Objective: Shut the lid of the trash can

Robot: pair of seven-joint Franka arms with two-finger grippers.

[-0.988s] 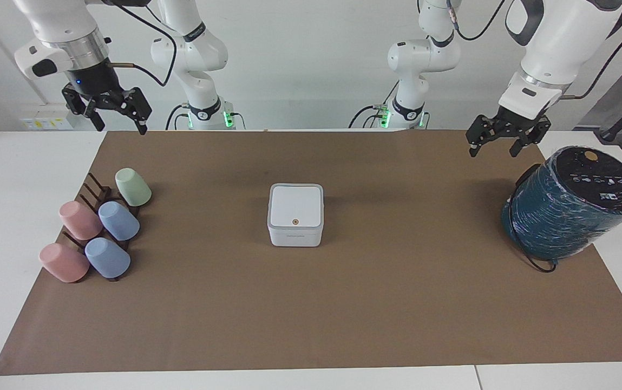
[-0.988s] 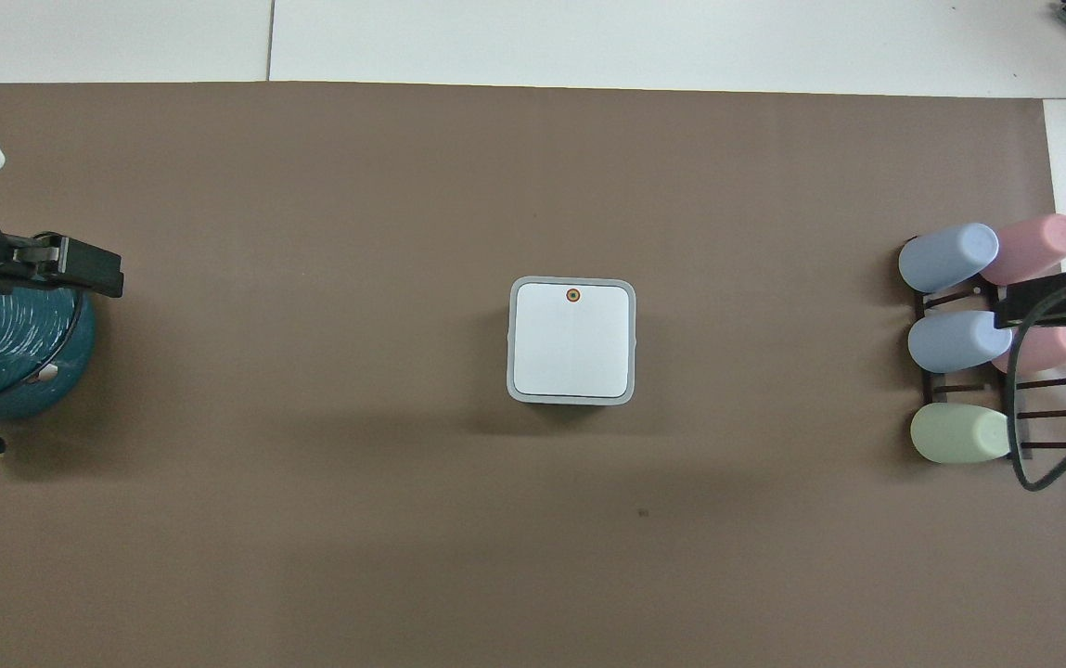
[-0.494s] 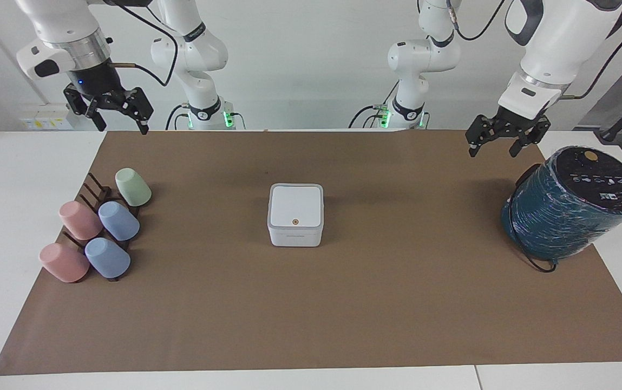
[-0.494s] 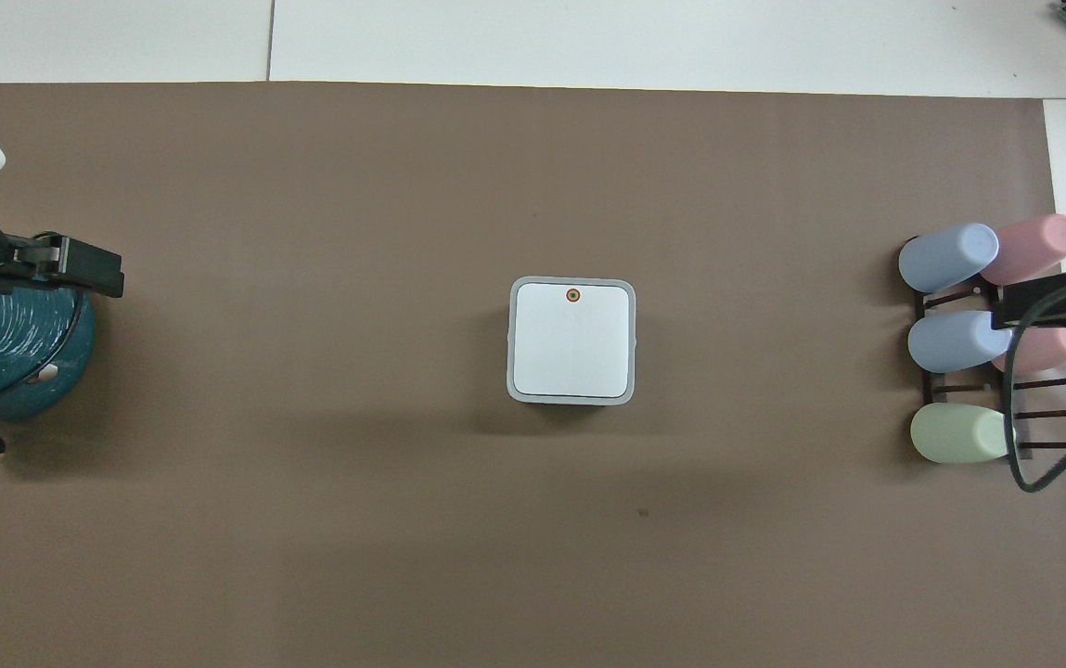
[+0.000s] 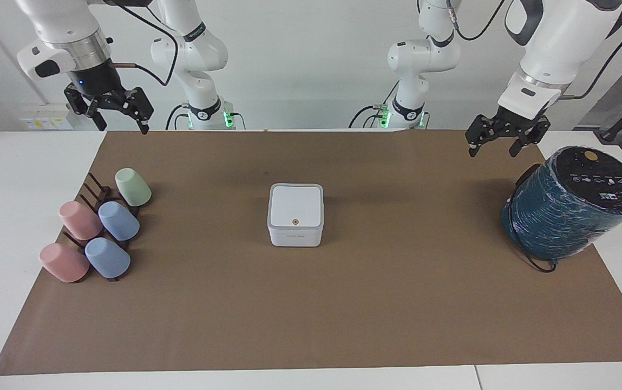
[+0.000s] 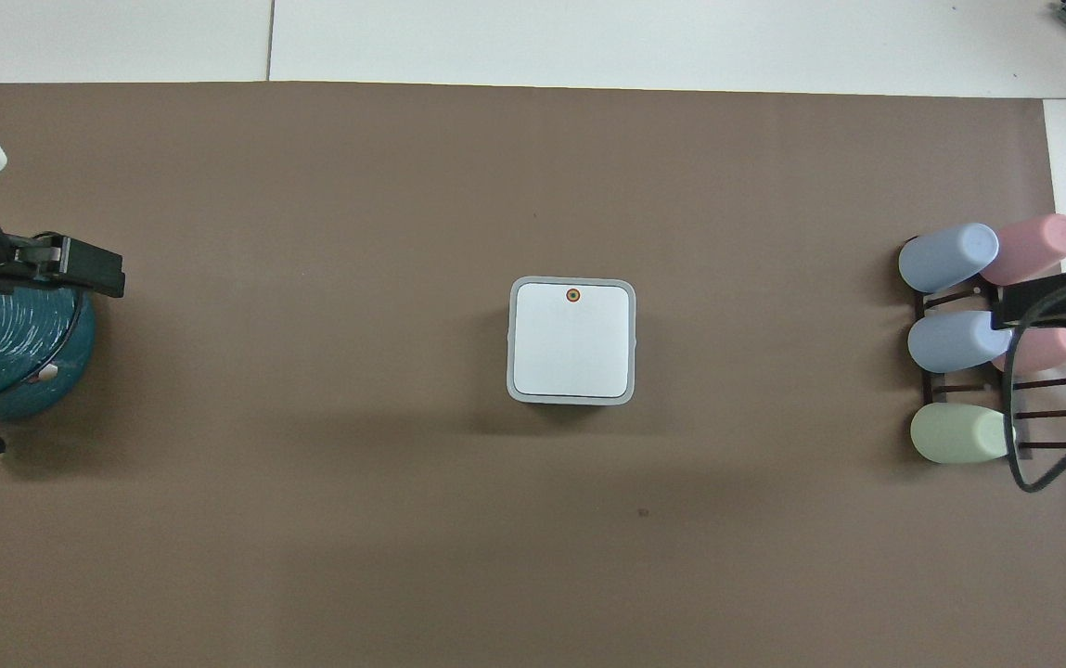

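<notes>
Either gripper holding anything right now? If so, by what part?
Nothing is held. The left gripper hangs open and empty beside the teal cylinder; the right gripper hangs open over the mat's edge. The trash can sits untouched, lid down flat.

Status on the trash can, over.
Left gripper open, up by teal cylinder. Right gripper open, above cup rack. Lid flat on trash can.

From overhead, my left gripper [image 6: 78,264] is cut off by the edge. It hides part of the teal cylinder [image 6: 4,362].

White wall [image 5: 311,54], white table [image 5: 13,179], brown mat [image 5: 343,303], even light
</notes>
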